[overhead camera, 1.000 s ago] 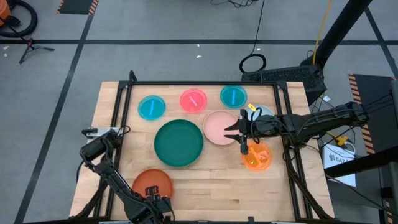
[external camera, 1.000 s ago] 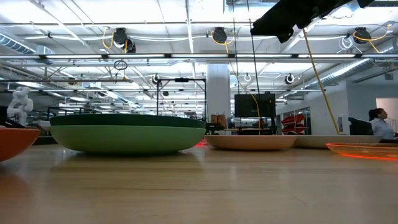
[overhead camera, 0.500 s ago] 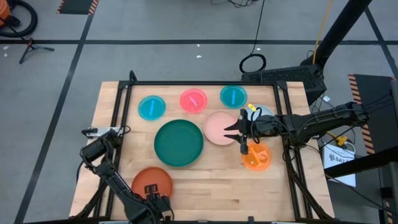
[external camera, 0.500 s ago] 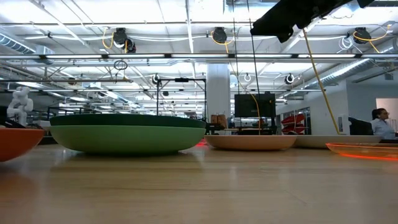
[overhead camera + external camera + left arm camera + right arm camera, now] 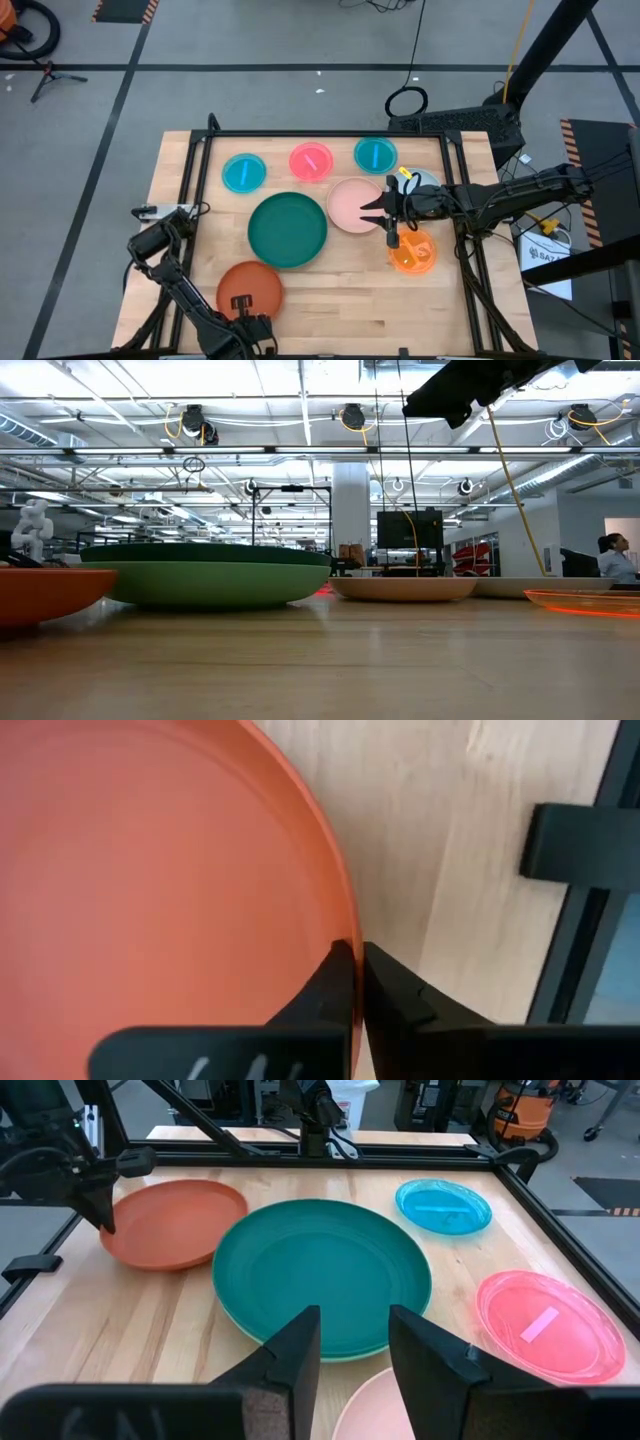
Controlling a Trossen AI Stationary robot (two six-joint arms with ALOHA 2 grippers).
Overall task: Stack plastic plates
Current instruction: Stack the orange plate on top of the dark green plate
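The left claw (image 5: 352, 965) is clenched on the rim of the red-orange plate (image 5: 248, 290), which sits near the desk's (image 5: 340, 300) front edge, just beside the dark green plate (image 5: 288, 229). That thin edge grip could slip or tip the plate as it lifts. Further right, the right claw (image 5: 378, 212) hovers released over the pale pink plate (image 5: 350, 204).

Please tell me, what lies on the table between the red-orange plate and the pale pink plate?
The dark green plate lies between the red-orange plate and the pale pink plate; the high view shows it best, and the right wrist view agrees.
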